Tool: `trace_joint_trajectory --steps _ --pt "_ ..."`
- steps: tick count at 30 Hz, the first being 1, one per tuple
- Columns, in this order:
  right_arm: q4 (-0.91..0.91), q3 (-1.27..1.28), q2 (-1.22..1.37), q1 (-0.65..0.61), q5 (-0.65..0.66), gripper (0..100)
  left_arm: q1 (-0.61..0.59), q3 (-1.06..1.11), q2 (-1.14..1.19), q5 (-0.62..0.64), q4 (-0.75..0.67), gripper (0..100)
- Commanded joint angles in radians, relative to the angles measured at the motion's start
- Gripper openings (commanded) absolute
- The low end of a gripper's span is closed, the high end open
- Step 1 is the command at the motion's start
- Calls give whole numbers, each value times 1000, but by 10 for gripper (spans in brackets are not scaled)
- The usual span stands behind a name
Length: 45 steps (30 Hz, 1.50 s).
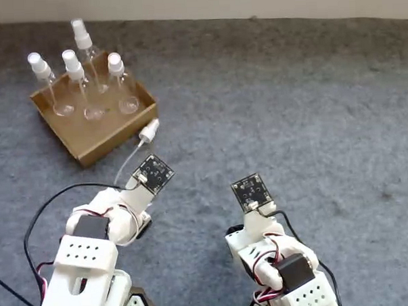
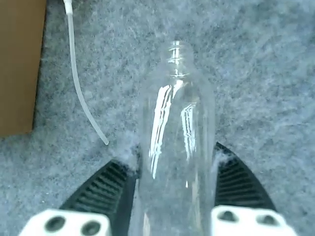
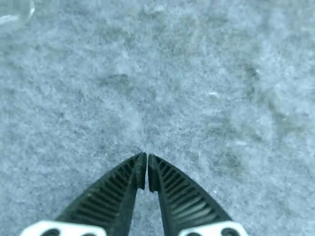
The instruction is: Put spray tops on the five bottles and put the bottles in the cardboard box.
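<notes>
- The left gripper (image 2: pixel 173 160) is opened abt one bottle's width; its fingers are pressed on both sides of a clear bottle (image 2: pixel 177 108) w/o top, whose open neck is pointed away from the gripper.
- A loose spray top (image 1: pixel 149 131) w/ a long thin tube is laid on the grey tabletop (image 1: pixel 290 108), just beside a corner of the cardboard box (image 1: pixel 88 134) and near the held bottle.
- Four capped bottles (image 1: pixel 83 90) are stood upright in the box.
- The right gripper (image 3: pixel 147 164) is closed, tips almost touching; nothing is held. It is kept low over the tabletop, well apart from the box.
</notes>
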Motion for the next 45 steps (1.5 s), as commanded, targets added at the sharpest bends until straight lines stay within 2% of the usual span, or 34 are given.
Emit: trace_joint_trajectory --steps 1,8,15,20,27,36,45 --pt "2 140 -13 13 11 9 -12 30 -18 -11 -15 126" --pt "2 140 -13 13 11 9 -21 27 -18 -11 15 258" --pt "2 140 -13 13 11 9 -19 -252 -10 -5 315 269" --pt "2 140 -13 13 11 9 -13 -389 -7 -3 416 269" --pt "2 140 -13 13 11 9 -12 -432 41 38 419 270" --pt "2 140 -13 13 11 9 -10 -593 410 37 410 267" --pt "2 140 -13 13 11 9 90 -596 630 37 259 267"
